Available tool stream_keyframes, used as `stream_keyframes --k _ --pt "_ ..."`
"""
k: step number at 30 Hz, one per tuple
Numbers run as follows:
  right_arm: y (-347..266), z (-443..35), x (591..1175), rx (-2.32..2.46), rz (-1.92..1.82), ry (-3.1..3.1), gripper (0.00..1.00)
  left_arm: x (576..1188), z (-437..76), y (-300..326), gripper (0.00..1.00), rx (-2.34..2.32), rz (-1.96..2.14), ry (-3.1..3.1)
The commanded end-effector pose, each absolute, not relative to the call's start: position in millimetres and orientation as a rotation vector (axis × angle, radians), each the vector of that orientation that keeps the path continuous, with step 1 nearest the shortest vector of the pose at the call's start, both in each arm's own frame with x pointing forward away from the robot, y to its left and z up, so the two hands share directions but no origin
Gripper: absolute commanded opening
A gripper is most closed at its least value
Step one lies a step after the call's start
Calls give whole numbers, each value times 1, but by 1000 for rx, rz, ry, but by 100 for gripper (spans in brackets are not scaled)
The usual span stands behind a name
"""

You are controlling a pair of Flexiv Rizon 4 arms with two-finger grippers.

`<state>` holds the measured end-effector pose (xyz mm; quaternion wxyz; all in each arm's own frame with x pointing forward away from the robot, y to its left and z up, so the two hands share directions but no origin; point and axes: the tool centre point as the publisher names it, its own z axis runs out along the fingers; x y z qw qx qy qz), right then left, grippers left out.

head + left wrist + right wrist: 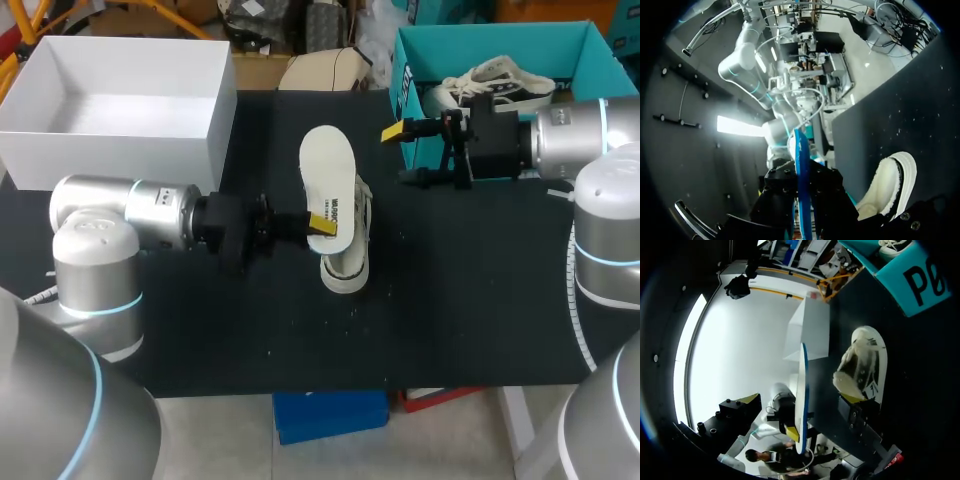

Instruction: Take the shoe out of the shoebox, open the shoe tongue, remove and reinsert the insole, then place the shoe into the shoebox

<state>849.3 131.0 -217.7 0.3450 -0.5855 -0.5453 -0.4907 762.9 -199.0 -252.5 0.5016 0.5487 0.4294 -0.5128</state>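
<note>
Head view: left tool [322,222] clamps the insole [328,165] by its lower end, long axis running up-frame, overlapping the parallel shoe [347,265] at centre of the bench [470,300]. Right tool [405,153] hangs wide and empty, upper right.

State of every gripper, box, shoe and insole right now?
Teal cardboard shoebox: open, another shoe inside.
White cardboard box: open.
White canvas shoe: on black table, outside the shoebox.
White foam insole: out of the shoe, held above it.
Left gripper: shut on the insole.
Right gripper: open, empty.
</note>
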Motion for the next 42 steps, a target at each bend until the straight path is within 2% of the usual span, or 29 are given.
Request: stream_keyframes --k 1,12,13,19,24,27,37,42 --pt "137 -228 857 -1365 -1309 -1354 100 761 -252 -199 0 1326 -1234 1040" --pt "167 -233 855 -1117 -1192 -1351 100 761 -252 -199 0 1326 -1234 1040" --pt "168 -233 855 -1114 -1184 -1361 94 761 -252 -199 0 1326 -1234 1040" --pt "177 -234 848 -1130 -1135 -1416 88 761 -252 -199 0 1326 -1234 1040" --pt "179 -234 841 -1155 -1125 -1436 78 761 -252 -199 0 1326 -1234 1040" --pt "183 -235 837 -1160 -1121 -1442 68 761 -252 -199 0 1326 -1234 1040" --pt "198 -246 828 -1191 -1108 -1434 64 761 -252 -199 0 1326 -1234 1040" --pt "204 -248 827 -1197 -1108 -1429 54 761 -252 -199 0 1326 -1234 1040"
